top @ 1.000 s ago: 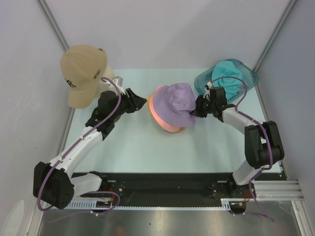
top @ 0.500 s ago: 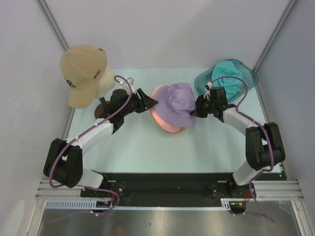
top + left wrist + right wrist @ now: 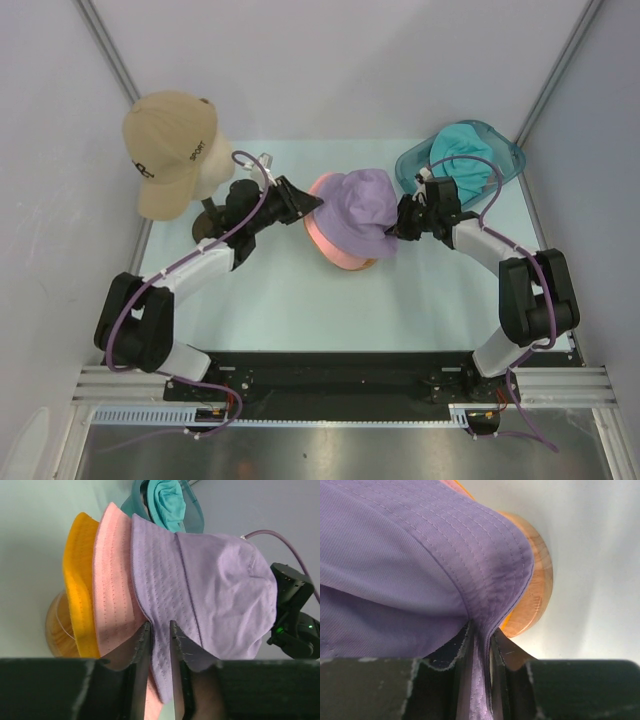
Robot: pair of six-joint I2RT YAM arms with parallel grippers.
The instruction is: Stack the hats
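A lilac hat (image 3: 358,205) tops a stack on a pink hat (image 3: 328,240) and a yellow-orange hat (image 3: 303,209). The left wrist view shows all three: lilac (image 3: 215,580), pink (image 3: 115,590), yellow-orange (image 3: 77,580). My left gripper (image 3: 310,203) is shut on the lilac brim's left edge (image 3: 160,630). My right gripper (image 3: 397,226) is shut on the lilac brim's right edge (image 3: 480,635). A teal hat (image 3: 462,148) lies in the tub. A tan-taupe cap (image 3: 165,145) sits on the mannequin head.
The stack rests on a round wooden base (image 3: 540,582), also seen in the left wrist view (image 3: 54,625). The clear teal tub (image 3: 505,160) stands at back right. The cream mannequin head (image 3: 215,165) on its stand is at back left. Grey walls enclose the mat (image 3: 270,300).
My left arm swung right from beside the mannequin to the stack, and its gripper now has the lilac brim. The right gripper has kept hold of the brim and barely moved.
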